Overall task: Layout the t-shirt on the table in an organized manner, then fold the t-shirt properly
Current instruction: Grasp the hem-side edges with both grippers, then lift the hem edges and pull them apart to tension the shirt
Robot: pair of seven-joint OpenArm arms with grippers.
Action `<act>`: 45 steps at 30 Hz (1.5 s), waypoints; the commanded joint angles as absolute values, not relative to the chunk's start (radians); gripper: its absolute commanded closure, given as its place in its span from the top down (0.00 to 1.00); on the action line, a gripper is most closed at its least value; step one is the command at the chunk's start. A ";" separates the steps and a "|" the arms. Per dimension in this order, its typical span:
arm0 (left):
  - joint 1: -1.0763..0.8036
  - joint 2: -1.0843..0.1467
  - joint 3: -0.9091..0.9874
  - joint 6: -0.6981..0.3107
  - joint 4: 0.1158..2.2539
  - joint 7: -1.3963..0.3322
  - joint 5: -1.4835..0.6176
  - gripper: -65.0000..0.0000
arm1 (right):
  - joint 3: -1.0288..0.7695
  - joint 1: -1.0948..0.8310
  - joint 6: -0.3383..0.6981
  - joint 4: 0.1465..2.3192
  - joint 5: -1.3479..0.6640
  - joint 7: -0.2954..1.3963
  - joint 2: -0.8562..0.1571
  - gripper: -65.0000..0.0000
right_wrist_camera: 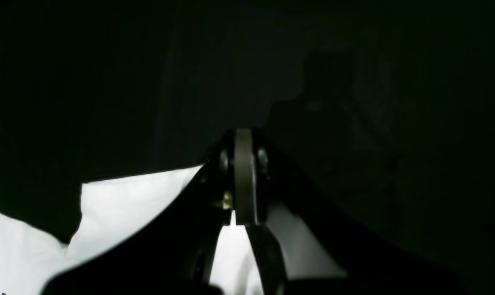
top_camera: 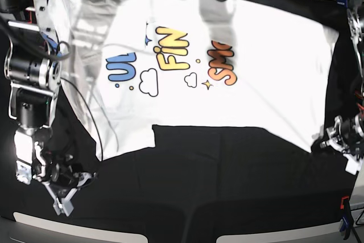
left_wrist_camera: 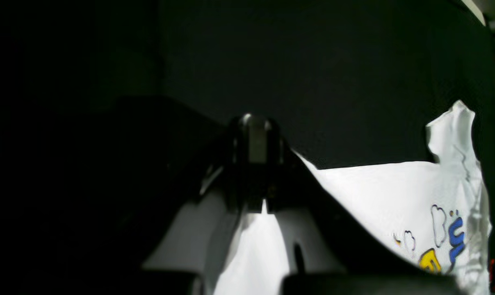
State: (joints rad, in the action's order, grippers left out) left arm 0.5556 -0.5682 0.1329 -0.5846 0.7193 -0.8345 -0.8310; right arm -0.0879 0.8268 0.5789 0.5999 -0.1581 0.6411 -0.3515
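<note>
Both tools pinch t-shirt edges; L, R; t-shirt spread over table.

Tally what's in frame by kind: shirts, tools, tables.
t-shirt: 1
tools: 2 (left tool, right tool)
table: 1
Total: 4

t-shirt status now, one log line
t-shirt: spread print-up on table | left gripper: shut on t-shirt | right gripper: shut on t-shirt
</note>
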 commanded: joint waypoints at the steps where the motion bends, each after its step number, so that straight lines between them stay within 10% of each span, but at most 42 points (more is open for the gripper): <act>1: 0.600 -0.588 0.139 -0.592 0.733 -0.807 -0.832 0.00 | -0.092 0.883 0.583 0.615 -0.175 0.629 -0.363 0.00; 14: 0.621 -0.587 0.138 -0.591 0.733 -0.905 -0.776 0.00 | -0.092 0.911 0.584 0.615 -0.192 0.751 -0.363 0.00; 20: 0.587 -0.585 0.138 -0.591 0.733 -0.904 -0.778 0.00 | -0.092 0.831 0.583 0.615 -0.182 0.714 -0.366 0.56; 45: 0.543 -0.557 0.138 -0.591 0.733 -0.867 -0.797 0.00 | -0.092 0.730 0.494 0.615 -0.209 0.763 -0.434 0.57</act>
State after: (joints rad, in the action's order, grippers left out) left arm 0.5129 -0.5404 0.1329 -0.5842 0.7185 -0.8837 -0.7807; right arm -0.0879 0.6994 0.4896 0.5991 -0.1989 0.7769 -0.4210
